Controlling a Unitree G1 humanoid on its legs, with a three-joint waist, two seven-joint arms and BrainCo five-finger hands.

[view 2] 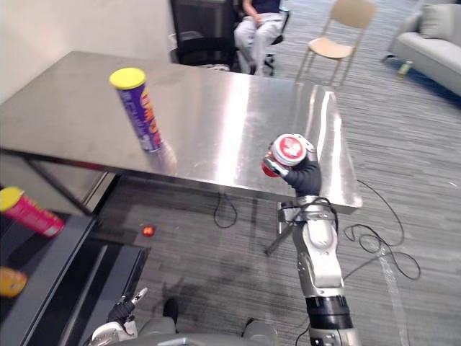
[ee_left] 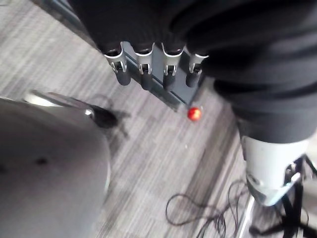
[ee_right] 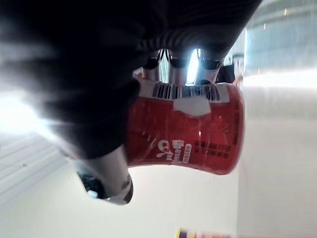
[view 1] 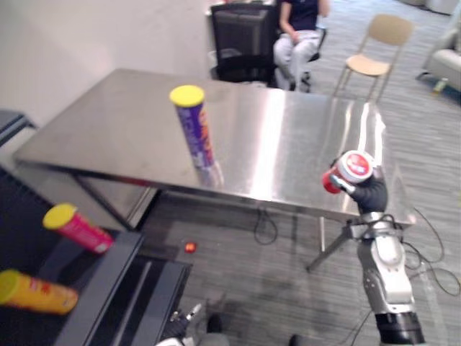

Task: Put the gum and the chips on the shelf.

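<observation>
Grey striped carpet is seen all around, and a steel table [view 1: 288,144] is stretched across the middle of the room. On it, a purple chips can [view 1: 198,137] with a yellow lid is stood upright, well away from the action. And over at the table's near edge, by its right corner, the red gum canister [view 1: 353,167] is gripped by the right robot hand [view 1: 371,193]. The canister is tipped, its white-and-red lid turned up towards the head camera. Up close, the fingers [ee_right: 171,62] are seen wrapped round the canister's barcoded end, with the thumb clamped on the other side. Whether the canister touches the table cannot be told.

Down low, the left robot hand [ee_left: 147,74] is held over the carpet, fingers loosely extended in a row, nothing grasped. A small red ball [view 1: 190,247] is spotted on the floor beneath the table.

At lower left, a dark shelf [view 1: 108,281] is loaded with a pink can [view 1: 78,229] and an orange can [view 1: 36,292], both stood upright. Beyond the table, a person [view 1: 297,36] is seated beside a black chair [view 1: 241,40], and a wooden chair [view 1: 378,47] is parked nearby.
</observation>
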